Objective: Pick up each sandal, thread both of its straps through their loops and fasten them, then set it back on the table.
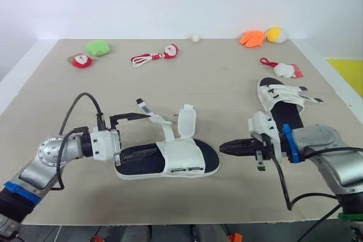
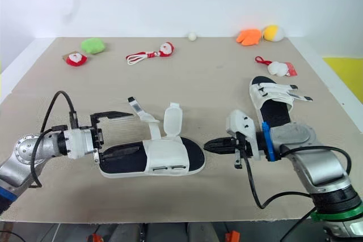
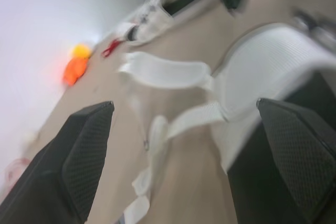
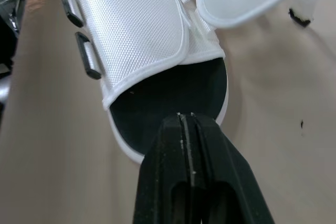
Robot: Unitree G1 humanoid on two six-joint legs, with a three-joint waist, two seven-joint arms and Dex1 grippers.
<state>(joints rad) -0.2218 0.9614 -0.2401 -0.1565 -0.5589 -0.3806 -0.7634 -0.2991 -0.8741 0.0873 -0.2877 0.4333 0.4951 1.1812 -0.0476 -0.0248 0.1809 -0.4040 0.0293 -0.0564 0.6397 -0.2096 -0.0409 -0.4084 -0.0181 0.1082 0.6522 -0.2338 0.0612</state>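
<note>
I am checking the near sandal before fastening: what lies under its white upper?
The black insole shows at heel and toe of the near sandal. The stretch beneath the white upper is covered, so nothing there can be judged.

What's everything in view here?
Table: one, beige, under everything.
Near sandal: one, white, black footbed, straps open, between the tools.
Far sandal: one, same colours, right side.
Green plush: one, green, far left.
Santa toy: one, red-white, beside green plush.
Corded Santa toy: one, red-white, far middle.
Ball: one, white, far edge.
Orange plush: one, far right.
Yellow plush: one, beside it.
White toy: one, red loop, beyond far sandal.
Left tool: one, black, open, at near sandal's heel.
Right tool: one, black, shut, at its toe.
</note>
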